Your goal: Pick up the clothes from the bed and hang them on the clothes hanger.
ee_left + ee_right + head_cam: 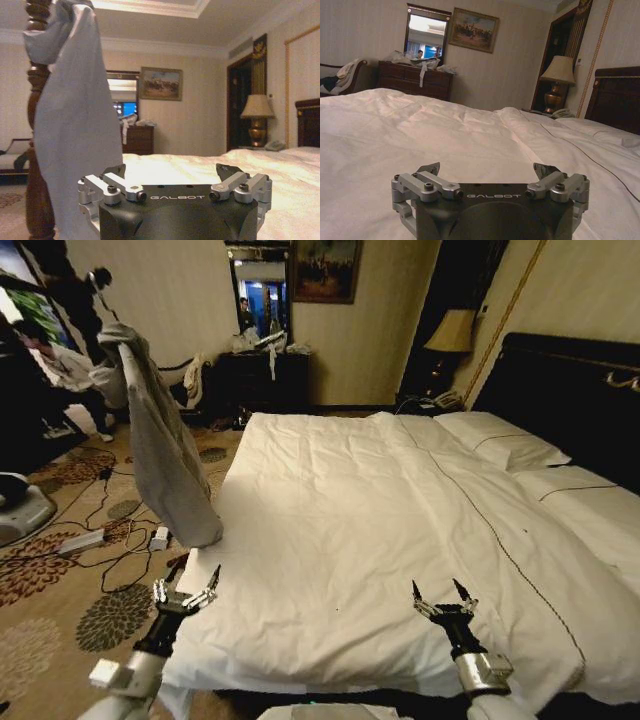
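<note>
1. Hotel-room carpet with dark flower patterns lies to the robot's left of the bed (340,540), whose white duvet spreads wide and bare in front of the robot.
2. Left claw (186,590) hovers at the bed's near left corner, its fingers spread apart with nothing between them; the left wrist view shows the same open claw (172,175) looking across the mattress.
3. Right claw (441,593) hovers low over the near part of the duvet, also spread open and empty, as the right wrist view of that claw (490,170) confirms.
4. Outward from the left claw, the clothes (165,440) are off the bed: the light-grey garment hangs in a long drape beside the bed's left edge, its top up at a dark turned-wood stand (37,110), its hem just above the left claw.
5. I cannot make out the thin black hanger itself; if it is there, the cloth hides it.
6. Judging from this, the picking and hanging look done, and the step in hand is the release and pull-back, with both claws clear of the cloth.
7. Any next move calls only for keeping the left claw away from the hem so the garment is not tugged off, and checking that it hangs steady.
</note>
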Robot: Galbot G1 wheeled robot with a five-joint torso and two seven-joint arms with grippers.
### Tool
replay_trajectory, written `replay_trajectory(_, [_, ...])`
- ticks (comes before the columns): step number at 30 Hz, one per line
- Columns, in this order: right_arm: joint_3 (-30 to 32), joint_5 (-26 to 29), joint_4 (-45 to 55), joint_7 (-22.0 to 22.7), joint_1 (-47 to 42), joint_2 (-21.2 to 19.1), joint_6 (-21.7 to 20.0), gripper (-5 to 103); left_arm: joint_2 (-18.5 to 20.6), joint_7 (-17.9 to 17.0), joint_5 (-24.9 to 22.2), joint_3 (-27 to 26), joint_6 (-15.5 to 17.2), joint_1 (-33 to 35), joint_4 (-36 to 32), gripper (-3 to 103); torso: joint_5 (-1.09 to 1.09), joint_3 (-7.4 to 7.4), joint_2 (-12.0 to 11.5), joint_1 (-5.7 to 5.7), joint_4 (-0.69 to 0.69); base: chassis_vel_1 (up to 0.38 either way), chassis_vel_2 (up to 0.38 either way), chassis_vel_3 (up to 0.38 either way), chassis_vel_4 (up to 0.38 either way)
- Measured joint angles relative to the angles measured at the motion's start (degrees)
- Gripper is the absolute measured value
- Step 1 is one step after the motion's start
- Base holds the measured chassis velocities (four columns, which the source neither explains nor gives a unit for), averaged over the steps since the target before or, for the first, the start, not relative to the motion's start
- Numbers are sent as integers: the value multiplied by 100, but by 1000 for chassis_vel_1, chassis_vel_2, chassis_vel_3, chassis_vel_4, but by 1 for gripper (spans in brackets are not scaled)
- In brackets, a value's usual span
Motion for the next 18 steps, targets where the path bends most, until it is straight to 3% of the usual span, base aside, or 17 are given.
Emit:
replay_trajectory(8, [0,0,0,0,0,0,0,100,-131,83,66,55,-203,204,25,100,0,0,0,1,-1,0,0,0,0])
replay_trajectory(18, [0,0,0,0,0,0,0,100,-150,56,118,122,-206,237,46,100,0,1,0,1,0,0,0,0,0])
